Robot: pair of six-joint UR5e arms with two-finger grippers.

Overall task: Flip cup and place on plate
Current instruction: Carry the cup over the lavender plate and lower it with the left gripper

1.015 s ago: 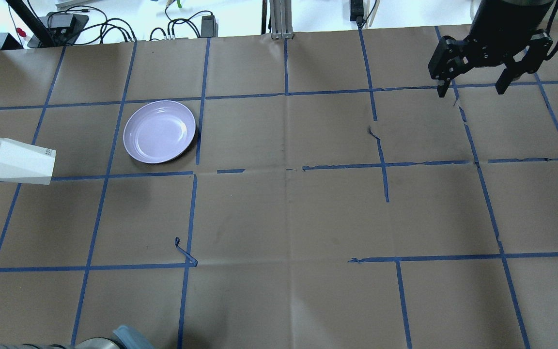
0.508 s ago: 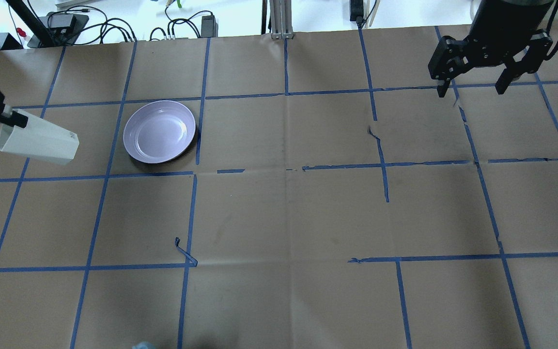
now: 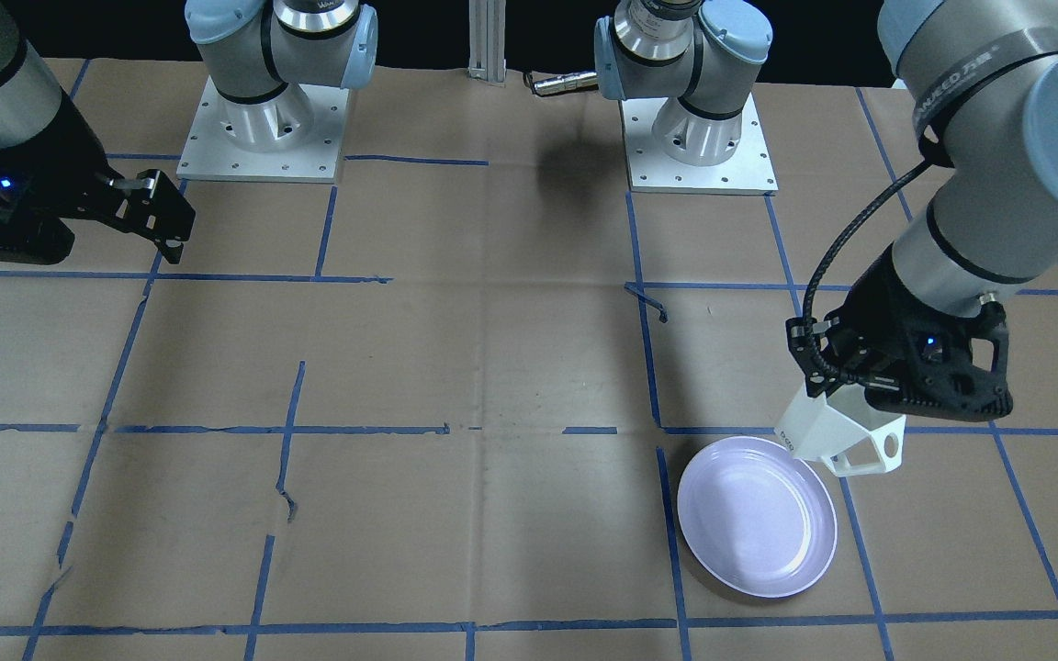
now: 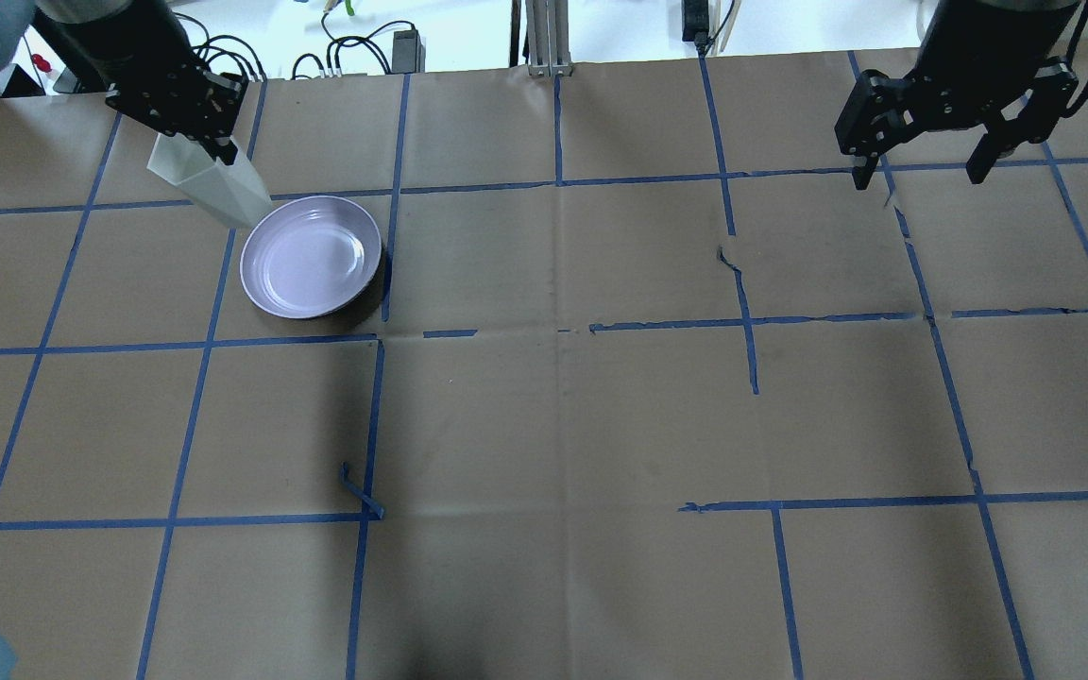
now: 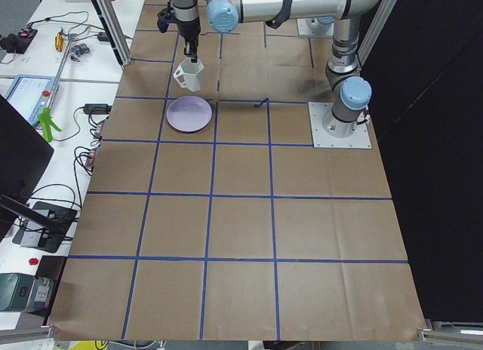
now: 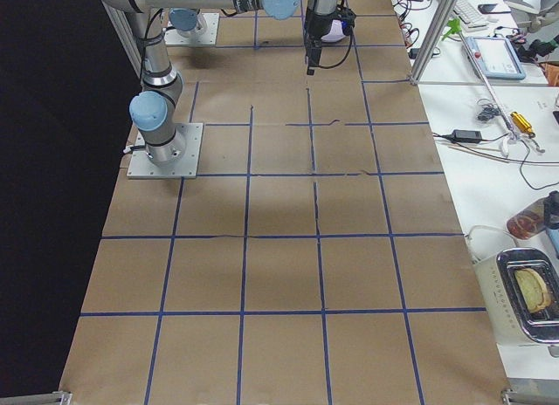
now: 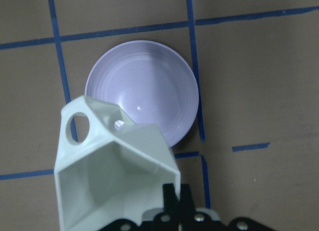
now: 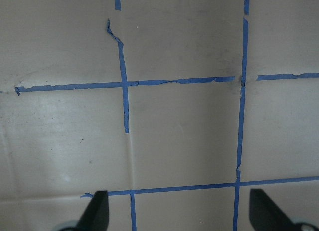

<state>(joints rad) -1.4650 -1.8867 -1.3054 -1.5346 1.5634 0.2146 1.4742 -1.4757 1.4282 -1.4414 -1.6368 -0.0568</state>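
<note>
The white faceted cup (image 4: 213,189) hangs tilted in my left gripper (image 4: 190,142), which is shut on its rim wall. Its open mouth faces up toward the gripper and its narrow base points down toward the plate. The lavender plate (image 4: 311,256) lies flat on the table, and the cup's base hovers over its far-left rim. From the front, the cup (image 3: 837,431) is above the plate's (image 3: 757,516) near-robot edge, handle outward. The left wrist view looks into the cup (image 7: 114,176) with the plate (image 7: 149,86) beyond. My right gripper (image 4: 922,175) is open and empty, far right.
The table is brown paper with a blue tape grid. A loose tape curl (image 4: 360,491) sticks up left of centre. Cables and power bricks (image 4: 128,42) and an aluminium post (image 4: 544,38) line the far edge. The arm bases (image 3: 258,128) stand on the robot's side.
My left gripper has carried the cup from the table's left edge toward the far side and right, to the plate's rim. The cup has turned from lying sideways to base-down. The right arm is still.
</note>
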